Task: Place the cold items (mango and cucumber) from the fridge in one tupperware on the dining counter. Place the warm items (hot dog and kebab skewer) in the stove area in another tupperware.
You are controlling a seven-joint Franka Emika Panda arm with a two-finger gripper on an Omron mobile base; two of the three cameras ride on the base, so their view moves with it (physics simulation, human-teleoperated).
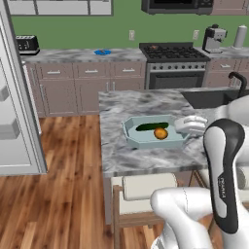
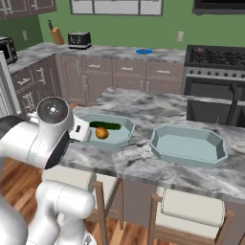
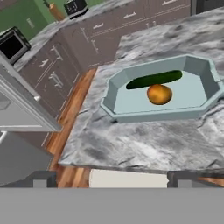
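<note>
Fingers (image 3: 107,180) stand wide and empty; ahead of them the tupperware (image 3: 114,101) on the counter (image 3: 131,144) holds cucumber (image 3: 153,80) and mango (image 3: 159,94). Mango looks smooth, firm, roll-prone; cucumber stiff, best pinched mid-length.

Black toaster (image 2: 79,39) beside knife block (image 2: 56,34).

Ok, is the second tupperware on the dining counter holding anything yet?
No, the second tupperware on the dining counter is bare inside, while the mango and cucumber lie in the other one.
</note>
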